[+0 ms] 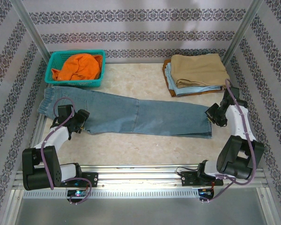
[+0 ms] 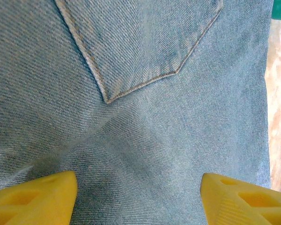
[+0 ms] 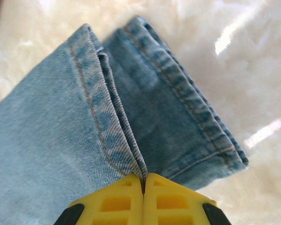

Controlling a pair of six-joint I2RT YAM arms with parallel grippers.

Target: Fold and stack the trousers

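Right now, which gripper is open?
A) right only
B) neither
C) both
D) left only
D: the left gripper has its yellow fingers wide apart over the trousers, just below the back pocket, while the right gripper has its fingers pressed together at the cuffs.

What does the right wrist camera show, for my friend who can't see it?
The yellow right gripper sits shut at the hemmed cuff edge of the light-blue jeans. The jeans lie on a pale marbled table.
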